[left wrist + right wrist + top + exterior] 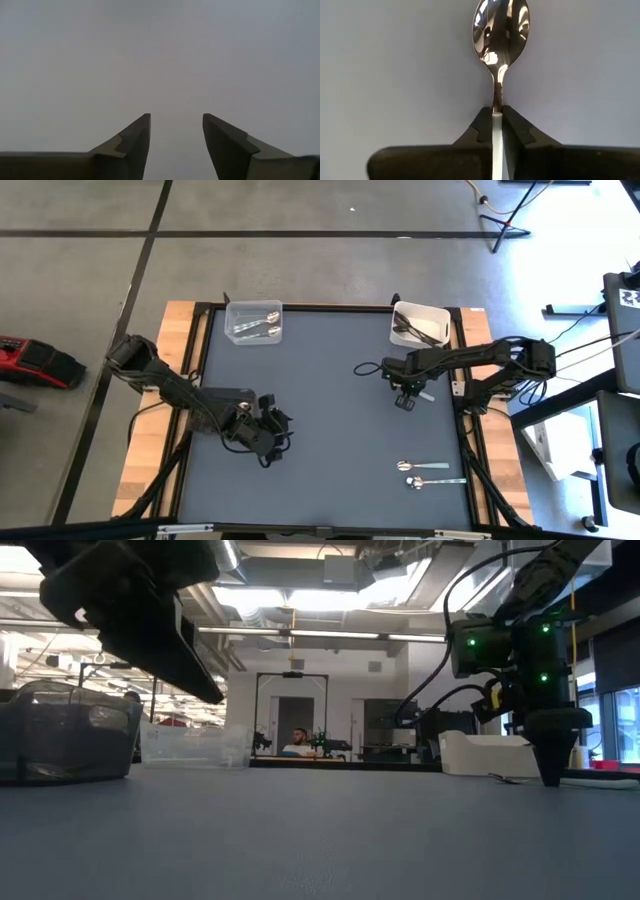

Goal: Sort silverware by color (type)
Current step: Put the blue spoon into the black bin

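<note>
- High view, table: dark mat carrying two bins at the far edge, one toward each far corner.
- Clear bin, far left: holds shiny light spoons.
- White bin, far right: holds dark utensils.
- Loose silverware: two shiny spoons lie side by side near the near right corner, well apart from both arms.
- Right gripper: right of the table's centre, pointing down at the mat; jaws closed on the handle of a shiny spoon, the bowl sticking out past the fingertips, as the right wrist view shows.
- Left gripper: left of centre, low over bare mat; jaws part open and holding nothing, per the left wrist view.
- Step in hand, judged: taking hold of the shiny spoon.
- Handling advice: the hold is on a thin handle, so lift straight up before crossing; the spoon matches the clear bin's contents, not the nearer white bin's; let go only once the bowl is inside the walls.
</note>
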